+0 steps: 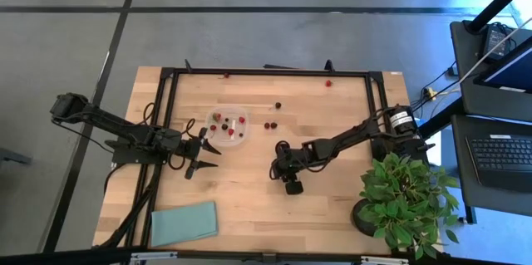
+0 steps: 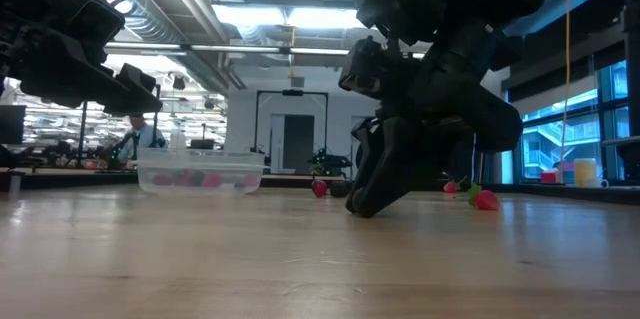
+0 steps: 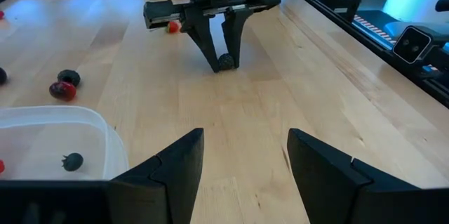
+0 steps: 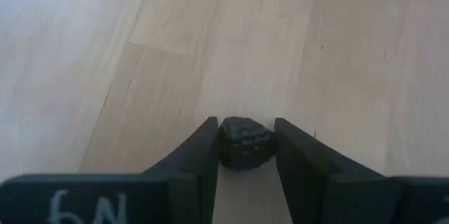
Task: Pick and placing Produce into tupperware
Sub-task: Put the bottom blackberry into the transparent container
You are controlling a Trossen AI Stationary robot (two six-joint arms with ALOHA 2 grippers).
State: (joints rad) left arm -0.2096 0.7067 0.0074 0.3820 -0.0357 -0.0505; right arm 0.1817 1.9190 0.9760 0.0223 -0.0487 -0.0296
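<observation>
Dark berry [image 4: 245, 143] clamped betw. right end effector [image 4: 245, 155] fingers, at tabletop; left end effector [image 3: 244, 159] apart nr tupperware [image 3: 105, 136]

in the high view the right pincer [image 1: 273, 173] covers the small dark maroon berry [image 4: 245, 142] it clamps. the small clear square plastic container [image 3: 63, 140] is cut off by the left wrist picture's edge. the tiny red berries [image 1: 224, 121] inside it can be made out from above.
</observation>
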